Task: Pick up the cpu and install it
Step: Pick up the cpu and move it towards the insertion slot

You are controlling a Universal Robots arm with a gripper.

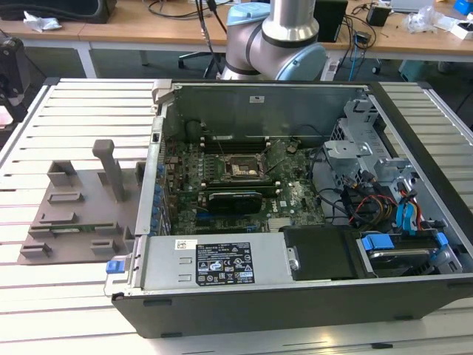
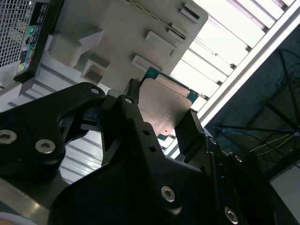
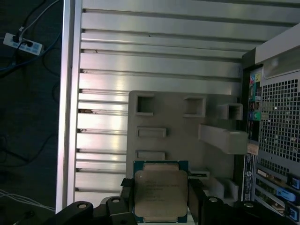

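Note:
The cpu (image 3: 161, 194) is a flat square chip with a silvery top and a green rim. It sits between the black fingers (image 3: 196, 197) of my gripper (image 3: 161, 206), which is shut on its two opposite edges. In the second wrist view the cpu (image 2: 168, 105) is held tilted in the gripper (image 2: 161, 115). Under it lies a grey fixture plate (image 3: 154, 112) with several recesses, and the cpu hangs above the plate's edge. In the exterior view the silvery cpu socket frame (image 1: 238, 168) sits on the motherboard inside the open computer case (image 1: 222, 303).
The grey fixture plate (image 1: 74, 207) lies on the slatted metal table (image 1: 66, 111), at the exterior view's left of the case. A long black card (image 1: 235, 200) stands near the socket. Cables and drive cages (image 1: 384, 192) fill the case's right side. The arm's base (image 1: 273, 37) rises behind the case.

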